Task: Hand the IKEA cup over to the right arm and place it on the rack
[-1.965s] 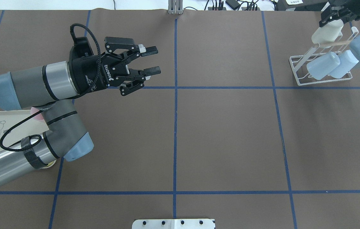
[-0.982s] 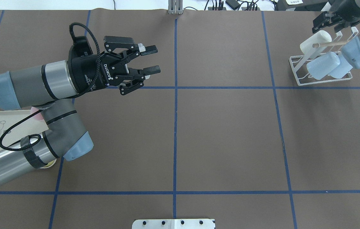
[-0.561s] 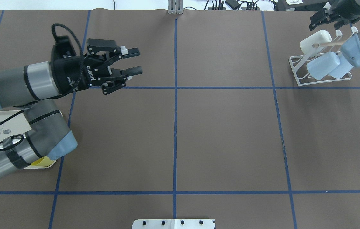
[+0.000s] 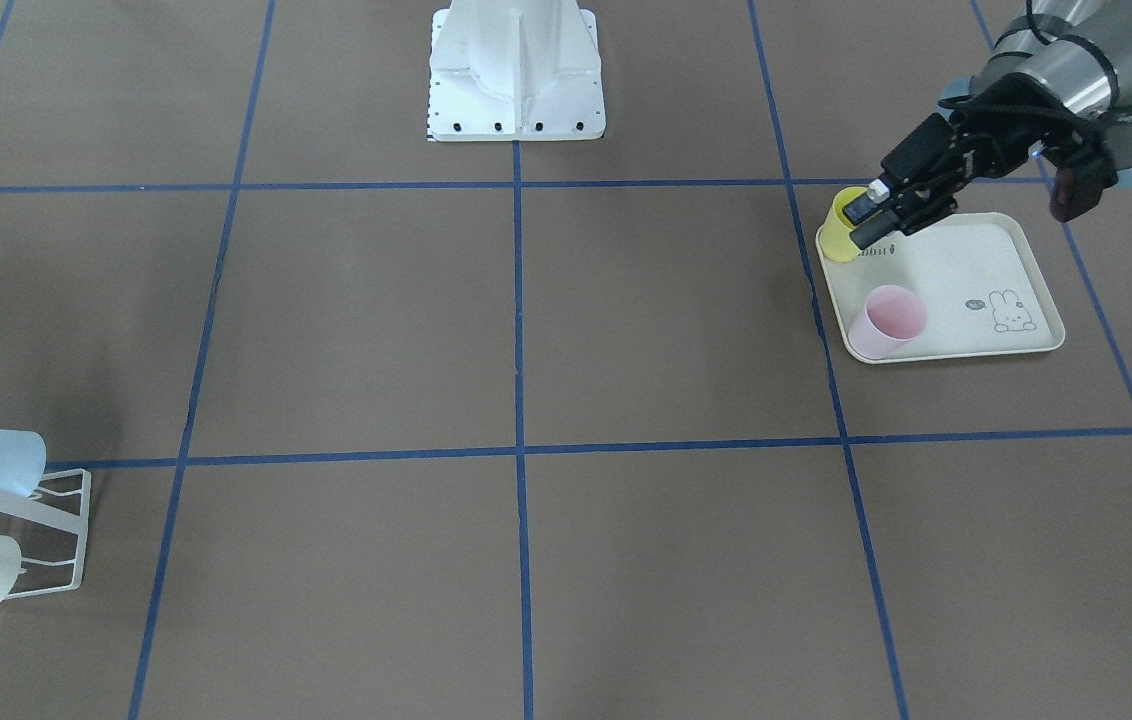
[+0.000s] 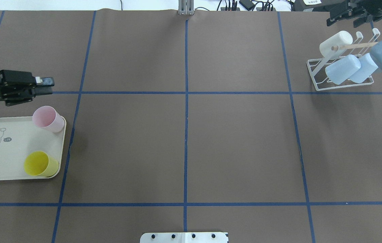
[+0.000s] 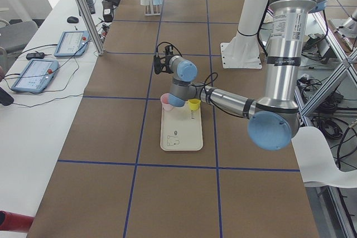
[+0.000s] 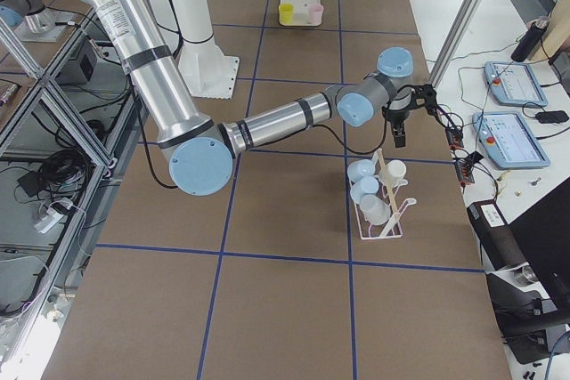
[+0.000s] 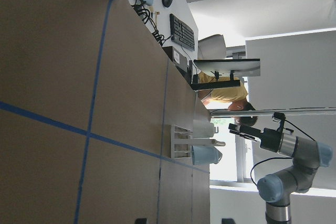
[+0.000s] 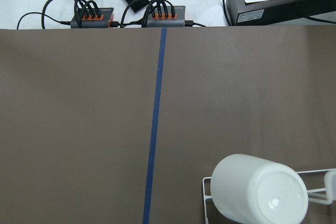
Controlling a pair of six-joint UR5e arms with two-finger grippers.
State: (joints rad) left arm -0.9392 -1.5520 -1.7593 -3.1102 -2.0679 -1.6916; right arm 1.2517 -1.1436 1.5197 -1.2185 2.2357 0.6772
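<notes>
Three cups on rack, right pincer cut off — splayed

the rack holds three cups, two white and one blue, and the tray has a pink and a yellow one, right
No: the rack holds one white cup and two blue cups, per the overhead exterior view. The tray does have a pink cup and a yellow cup.
</notes>
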